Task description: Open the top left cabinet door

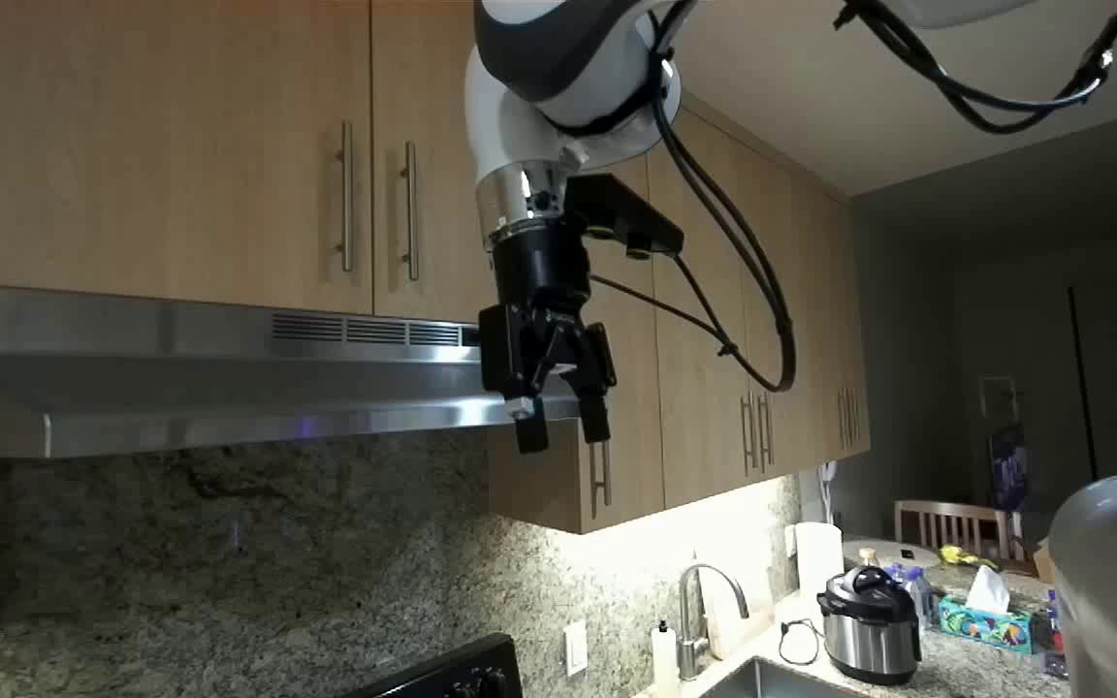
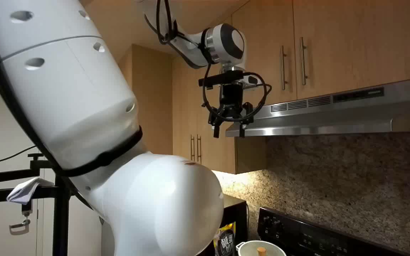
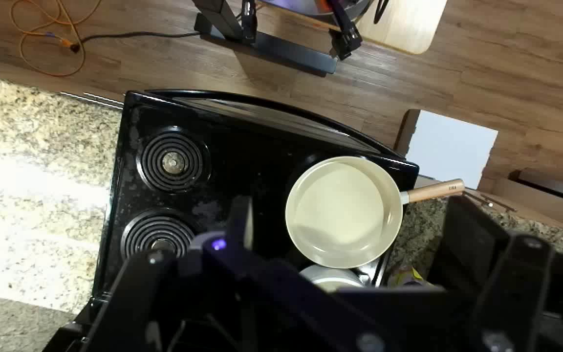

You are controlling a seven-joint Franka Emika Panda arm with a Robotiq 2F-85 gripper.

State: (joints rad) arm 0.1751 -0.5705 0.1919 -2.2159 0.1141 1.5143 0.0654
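The top left cabinet door [image 1: 161, 145] is a wide tan wood panel above the range hood. It is closed, with its vertical silver bar handle [image 1: 345, 197] along its right edge. In an exterior view the door [image 2: 263, 39] is partly covered by the arm, and its handle [image 2: 282, 67] shows. My gripper [image 1: 563, 427] points down in front of the hood, lower than the handle and apart from it. It also shows in an exterior view [image 2: 229, 132]. Its fingers are spread with nothing between them. In the wrist view the gripper [image 3: 352, 220] hangs over the stove; the door is out of view.
The steel range hood [image 1: 171, 388] juts out under the doors. A matching door [image 2: 361, 46] with its handle on the left edge adjoins. Taller cabinet doors [image 1: 704, 388] stand beyond. Below are the black stove [image 3: 242, 146], a cream pan [image 3: 342, 210] and a lidded pot [image 2: 251, 249].
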